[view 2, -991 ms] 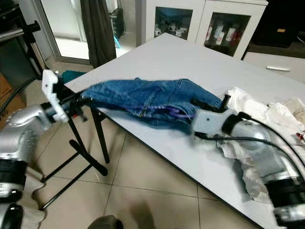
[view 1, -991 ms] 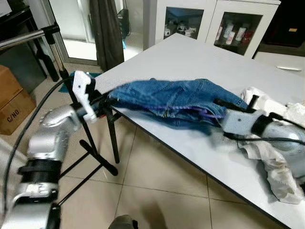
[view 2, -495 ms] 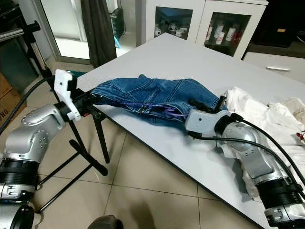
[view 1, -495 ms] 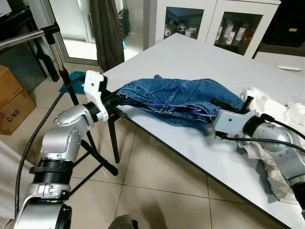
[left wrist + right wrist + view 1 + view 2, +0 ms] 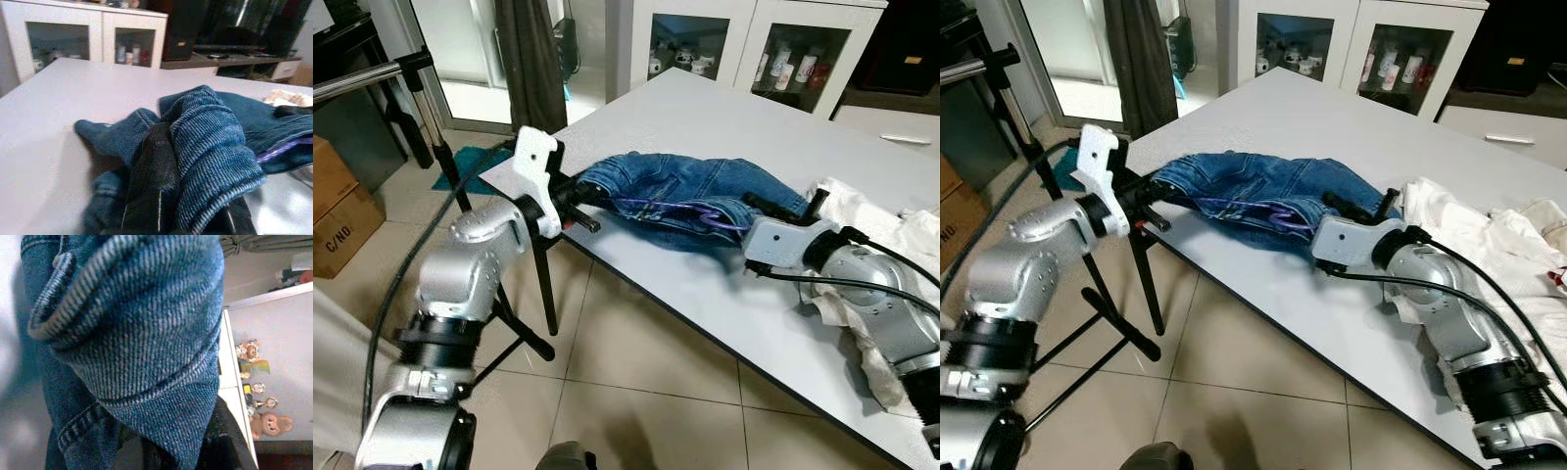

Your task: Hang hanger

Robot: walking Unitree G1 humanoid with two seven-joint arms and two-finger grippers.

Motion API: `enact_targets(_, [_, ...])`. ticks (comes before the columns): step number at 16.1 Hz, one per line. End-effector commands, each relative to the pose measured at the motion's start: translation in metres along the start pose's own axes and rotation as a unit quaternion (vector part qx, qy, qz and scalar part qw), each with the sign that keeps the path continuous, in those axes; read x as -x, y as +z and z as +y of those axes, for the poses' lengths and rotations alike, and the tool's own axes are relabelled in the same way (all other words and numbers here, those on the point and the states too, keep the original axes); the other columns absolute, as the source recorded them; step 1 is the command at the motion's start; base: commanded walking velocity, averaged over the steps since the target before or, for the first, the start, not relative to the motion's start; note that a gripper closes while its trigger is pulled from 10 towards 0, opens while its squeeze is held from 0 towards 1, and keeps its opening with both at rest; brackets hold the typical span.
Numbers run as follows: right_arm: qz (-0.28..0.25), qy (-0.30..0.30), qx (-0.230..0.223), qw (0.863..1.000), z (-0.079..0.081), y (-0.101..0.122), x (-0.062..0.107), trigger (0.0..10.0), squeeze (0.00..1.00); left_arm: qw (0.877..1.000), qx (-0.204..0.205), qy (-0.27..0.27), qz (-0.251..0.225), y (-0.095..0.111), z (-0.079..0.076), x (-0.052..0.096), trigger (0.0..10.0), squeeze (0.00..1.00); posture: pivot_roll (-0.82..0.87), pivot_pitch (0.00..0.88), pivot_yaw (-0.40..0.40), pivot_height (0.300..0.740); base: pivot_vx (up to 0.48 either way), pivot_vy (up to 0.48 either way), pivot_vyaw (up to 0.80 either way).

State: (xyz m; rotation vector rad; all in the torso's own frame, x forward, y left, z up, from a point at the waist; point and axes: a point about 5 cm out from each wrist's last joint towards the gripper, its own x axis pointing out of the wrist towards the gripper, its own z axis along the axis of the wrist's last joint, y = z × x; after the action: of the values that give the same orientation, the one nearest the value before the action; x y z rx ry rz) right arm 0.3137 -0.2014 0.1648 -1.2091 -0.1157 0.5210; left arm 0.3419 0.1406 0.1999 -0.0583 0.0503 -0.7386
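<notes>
White matte table (image 5: pixel 705 122), large, flat. On it, 1 bunched blue denim garment (image 5: pixel 690 191) w/ thin purple hanger (image 5: pixel 705 213) threaded along its near edge; white cloths (image 5: pixel 1489 240) beside. Left gripper (image 5: pixel 1151 191) clenched on denim at table's corner; right gripper (image 5: pixel 1371 206) clamped on opposite end. Wrist views add ribbed twill weave, stitched seams (image 5: pixel 83 423), black finger (image 5: pixel 151 186) under fold.
</notes>
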Motion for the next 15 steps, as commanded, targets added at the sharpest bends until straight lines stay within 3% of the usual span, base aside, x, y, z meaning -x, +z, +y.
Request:
enact_targets(1, [0.024, -0.017, 0.008, 1.0, -0.012, -0.008, 0.002, 10.0, 0.0, 1.0, -0.001, 0.004, -0.007, 0.008, 0.001, -0.001, 10.0, 0.0, 0.2, 0.0, 0.003, 0.74, 0.0, 0.0, 0.0])
enact_targets(3, [0.025, -0.016, 0.012, 0.999, -0.01, -0.005, 0.001, 10.0, 0.0, 1.0, 0.014, 0.012, -0.018, 0.014, 0.0, -0.002, 10.0, 0.0, 0.2, 0.0, 0.009, 0.74, 0.0, 0.0, 0.0])
enact_targets(7, [0.005, -0.02, -0.019, 1.0, -0.004, 0.013, -0.015, 10.0, 0.0, 0.999, 0.029, -0.003, -0.037, 0.02, -0.02, -0.02, 10.0, 0.0, 0.2, 0.0, 0.004, 0.74, 0.0, 0.0, 0.0])
enact_targets(15, [0.02, -0.024, -0.07, 0.997, -0.005, 0.014, -0.022, 10.0, 0.0, 0.997, 0.041, -0.03, -0.055, 0.029, -0.047, -0.04, 10.0, 0.0, 0.2, 0.0, 0.0, 0.74, 0.0, 0.0, 0.0])
